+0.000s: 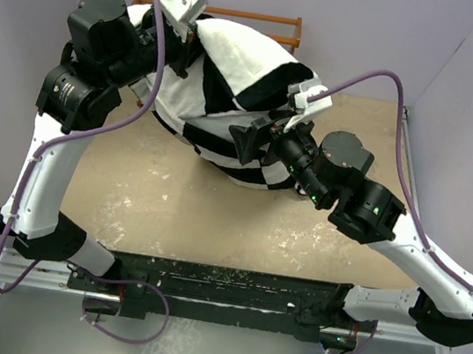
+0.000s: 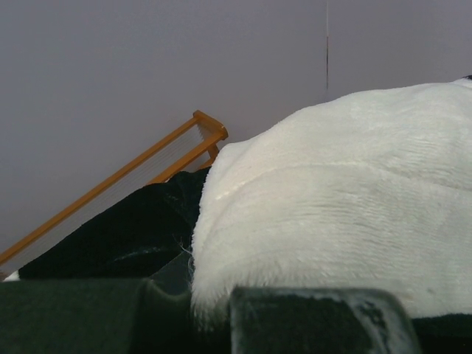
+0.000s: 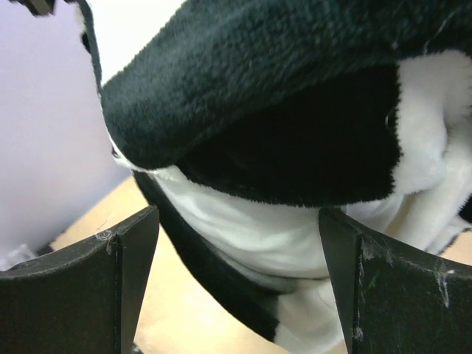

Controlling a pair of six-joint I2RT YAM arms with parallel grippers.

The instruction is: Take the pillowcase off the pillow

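Open right pincer (image 3: 237,221) just short of pillowcase (image 3: 280,110)

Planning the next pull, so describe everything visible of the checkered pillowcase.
The pillowcase is fleecy, big black and white squares, white inside, hanging rumpled in the air above the table before a wooden rack. The left claw is shut on its left side; the open right claw faces its near side.

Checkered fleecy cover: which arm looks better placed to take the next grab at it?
Probably the right. The right tool stands open with the black and white checkered fleecy pillowcase hanging just ahead of it; the left tool is shut on it.
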